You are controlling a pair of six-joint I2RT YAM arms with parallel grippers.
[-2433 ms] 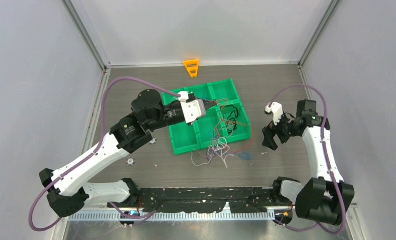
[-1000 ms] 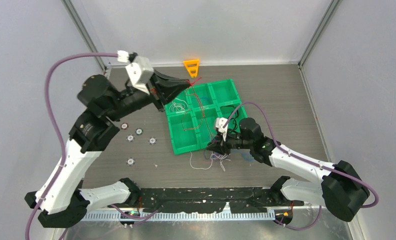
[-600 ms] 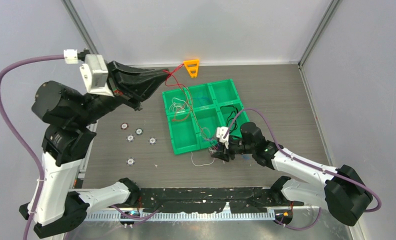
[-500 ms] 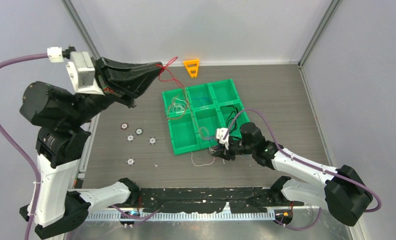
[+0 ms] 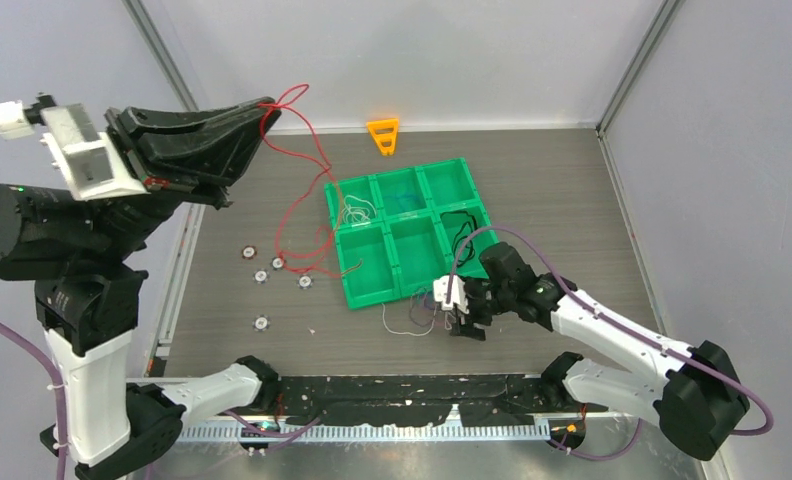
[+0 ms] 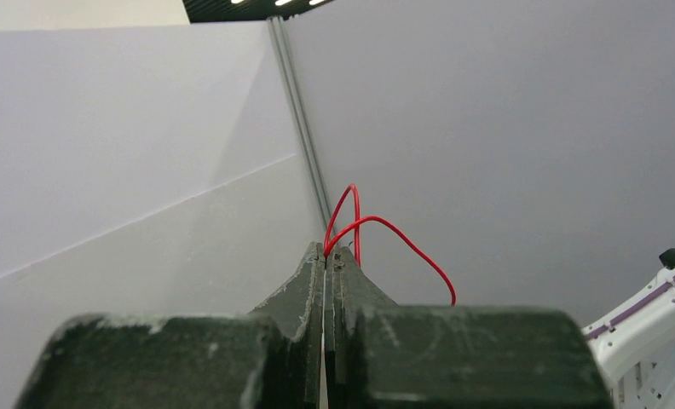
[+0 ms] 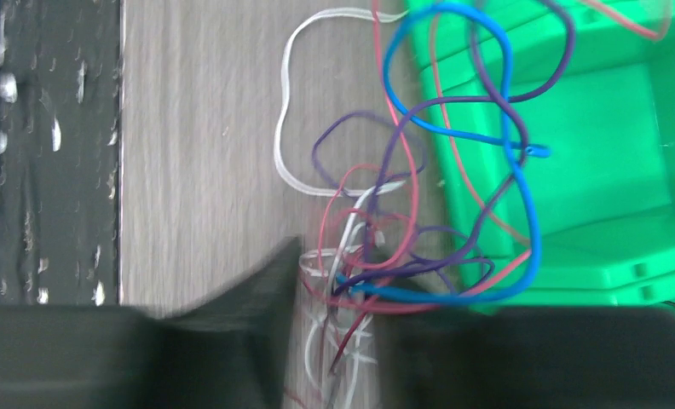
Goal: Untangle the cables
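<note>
My left gripper [image 5: 268, 106] is raised high at the far left, shut on a red cable [image 5: 294, 205]. The cable loops above the tips and hangs down to the table left of the green tray [image 5: 369, 272]. The left wrist view shows the jaws closed on the red cable [image 6: 385, 223] at the tips [image 6: 328, 250]. My right gripper [image 5: 461, 324] is low at the tangle of cables [image 5: 424, 313] before the tray's front edge. In the right wrist view its blurred fingers [image 7: 343, 341] stand apart around the tangle [image 7: 377, 256] of white, red, purple and blue strands.
The tray holds white cables [image 5: 356, 212], a blue one [image 5: 402, 196] and a black one [image 5: 462, 226] in separate compartments. Several small silver discs [image 5: 277, 263] lie left of the tray. An orange triangular piece [image 5: 383, 135] stands at the back.
My left gripper has risen up and to the left, drawing the red cable out of the tangle; it now hangs free left of the tray. My right gripper shifted slightly nearer at the tangle.
</note>
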